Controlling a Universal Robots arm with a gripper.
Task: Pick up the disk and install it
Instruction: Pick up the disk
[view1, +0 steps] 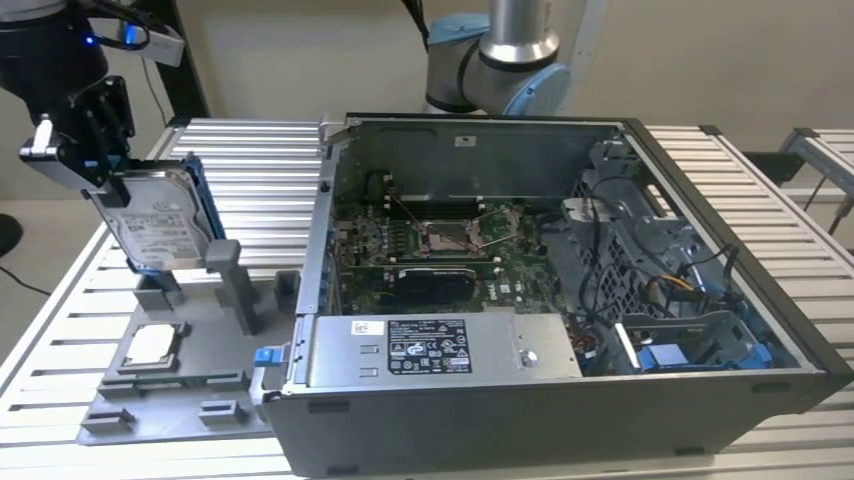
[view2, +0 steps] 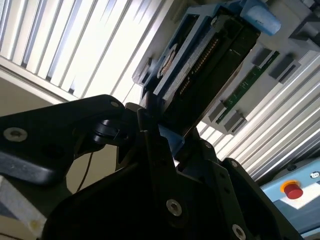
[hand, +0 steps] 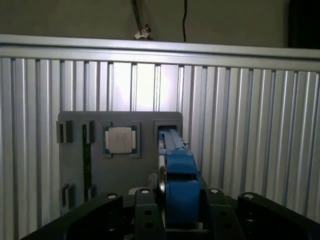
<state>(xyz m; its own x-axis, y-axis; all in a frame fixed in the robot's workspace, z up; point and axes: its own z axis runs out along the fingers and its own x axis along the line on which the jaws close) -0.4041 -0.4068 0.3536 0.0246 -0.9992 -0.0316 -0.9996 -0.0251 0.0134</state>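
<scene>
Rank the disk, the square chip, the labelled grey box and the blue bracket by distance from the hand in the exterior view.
1. The disk, clamped in the hand, at the exterior view's left.
2. The square chip, on the grey tray beneath the hand.
3. The labelled grey box, along the near wall of the case.
4. The blue bracket, inside the case toward the exterior view's right.

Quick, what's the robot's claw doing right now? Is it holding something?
Gripper: shut on the disk, with the fingers clamped on its blue frame.
</scene>
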